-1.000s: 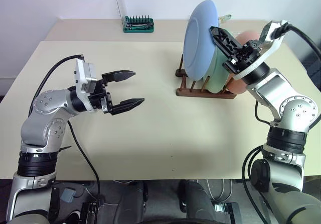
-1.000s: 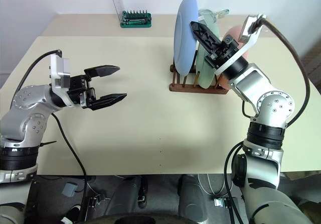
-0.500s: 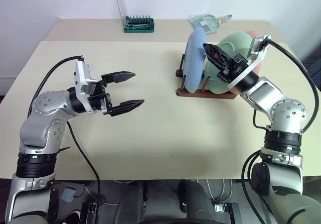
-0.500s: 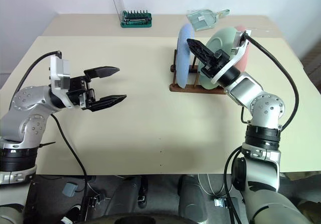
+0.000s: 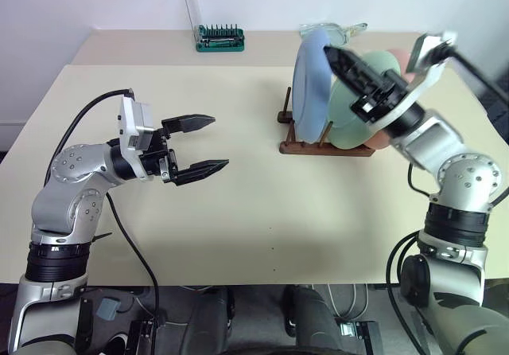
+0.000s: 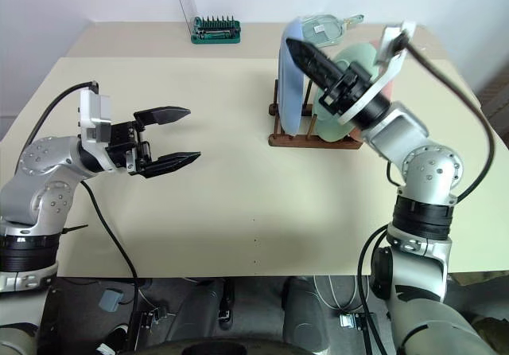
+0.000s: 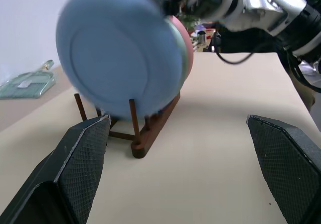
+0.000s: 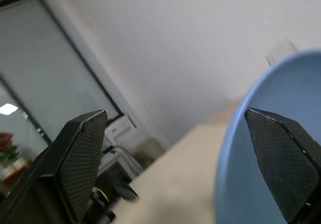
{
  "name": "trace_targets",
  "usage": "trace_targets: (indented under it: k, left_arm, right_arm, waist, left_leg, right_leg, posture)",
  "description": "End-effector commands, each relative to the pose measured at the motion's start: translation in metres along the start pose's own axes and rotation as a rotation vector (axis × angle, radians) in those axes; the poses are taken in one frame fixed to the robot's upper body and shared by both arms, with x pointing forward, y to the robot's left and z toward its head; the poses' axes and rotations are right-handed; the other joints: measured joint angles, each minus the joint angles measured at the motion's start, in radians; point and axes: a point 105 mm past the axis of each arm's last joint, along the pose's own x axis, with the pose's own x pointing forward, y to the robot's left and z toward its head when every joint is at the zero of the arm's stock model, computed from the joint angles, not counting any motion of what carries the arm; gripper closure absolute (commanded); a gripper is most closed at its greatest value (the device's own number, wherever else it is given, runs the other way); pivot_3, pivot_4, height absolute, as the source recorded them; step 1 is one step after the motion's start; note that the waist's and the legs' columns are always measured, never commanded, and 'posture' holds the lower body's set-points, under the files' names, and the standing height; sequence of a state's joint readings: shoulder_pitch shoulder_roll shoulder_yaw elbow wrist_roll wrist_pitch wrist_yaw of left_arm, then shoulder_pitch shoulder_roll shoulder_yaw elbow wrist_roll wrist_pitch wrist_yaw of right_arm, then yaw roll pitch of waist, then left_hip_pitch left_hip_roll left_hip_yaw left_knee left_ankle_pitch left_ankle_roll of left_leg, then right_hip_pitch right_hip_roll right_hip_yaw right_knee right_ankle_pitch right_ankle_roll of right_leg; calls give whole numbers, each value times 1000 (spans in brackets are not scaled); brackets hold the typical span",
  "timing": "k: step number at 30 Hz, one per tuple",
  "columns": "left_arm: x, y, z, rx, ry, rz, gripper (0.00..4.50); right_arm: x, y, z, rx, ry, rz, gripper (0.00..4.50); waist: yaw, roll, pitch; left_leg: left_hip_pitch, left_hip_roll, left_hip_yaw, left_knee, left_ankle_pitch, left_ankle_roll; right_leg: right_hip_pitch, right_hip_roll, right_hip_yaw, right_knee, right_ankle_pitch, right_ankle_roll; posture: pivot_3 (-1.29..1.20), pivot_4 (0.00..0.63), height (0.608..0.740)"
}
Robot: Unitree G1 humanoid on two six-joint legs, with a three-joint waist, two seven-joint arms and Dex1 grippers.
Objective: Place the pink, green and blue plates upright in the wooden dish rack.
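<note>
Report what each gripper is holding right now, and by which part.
Nothing is held. The left gripper is open over bare table. The right gripper is open beside the blue plate, which stands in the wooden dish rack with its rim free.

Silver-grey jointed arms, black cables, each pincer [image 5: 195,142] with textured black fingers.

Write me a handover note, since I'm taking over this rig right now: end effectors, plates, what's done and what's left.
Left end effector: open, empty, hovering over the table, well away from the rack.
Right end effector: open, holding nothing, up beside the blue plate's top edge.
Blue plate, green plate and pink plate: all three stand in the wooden dish rack, blue at the rack's left end, then green, then pink.
Done: no plates unloaded yet.
Left: grip the blue plate, which looks to lean, and lift it out.
</note>
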State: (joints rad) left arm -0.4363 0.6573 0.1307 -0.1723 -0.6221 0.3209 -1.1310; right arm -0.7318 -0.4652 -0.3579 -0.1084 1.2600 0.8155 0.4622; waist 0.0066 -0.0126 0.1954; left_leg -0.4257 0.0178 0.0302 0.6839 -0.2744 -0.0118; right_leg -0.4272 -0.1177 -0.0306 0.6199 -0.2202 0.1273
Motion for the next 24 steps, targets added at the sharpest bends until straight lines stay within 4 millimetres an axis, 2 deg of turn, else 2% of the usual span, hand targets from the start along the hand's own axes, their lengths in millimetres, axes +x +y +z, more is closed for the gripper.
trace_targets:
  k: [1, 3, 6, 9, 16, 24]
  left_arm:
    - [3, -1, 13, 46, -33, -18, 0]
    - [3, 0, 14, 39, -42, -13, 0]
    - [4, 2, 13, 32, -47, -17, 0]
    - [5, 2, 13, 38, -48, -16, 0]
    - [3, 1, 13, 36, -43, -9, 0]
    - [5, 1, 14, 34, -47, -9, 0]
  right_arm:
    - [-10, 10, 27, -103, -32, 25, 61]
    - [-13, 12, 22, -61, -3, 49, 61]
    - [-5, -2, 3, -71, 22, -14, 61]
    - [-1, -9, 10, -78, -28, -49, 61]
    - [-4, -11, 7, -81, -27, -57, 61]
    - [-4, -13, 13, -74, -64, -70, 61]
  waist:
    - [4, 0, 0]
    - [4, 0, 0]
    - [-2, 0, 0]
    - [-9, 0, 0]
    - [-8, 0, 0]
    - [-15, 0, 0]
  left_leg:
    - [0, 0, 0, 0, 0, 0]
    - [0, 0, 0, 0, 0, 0]
    - [1, 0, 0, 0, 0, 0]
    - [1, 0, 0, 0, 0, 0]
    - [0, 0, 0, 0, 0, 0]
    - [0, 0, 0, 0, 0, 0]
  right_leg:
    - [0, 0, 0, 0, 0, 0]
    - [1, 0, 0, -1, 0, 0]
    - [1, 0, 0, 0, 0, 0]
    - [0, 0, 0, 0, 0, 0]
    - [0, 0, 0, -1, 0, 0]
    - [0, 0, 0, -1, 0, 0]
  posture:
    - [0, 150, 724]
    - [0, 150, 724]
    - [0, 150, 724]
    - [0, 150, 724]
    - [0, 150, 724]
    - [0, 150, 724]
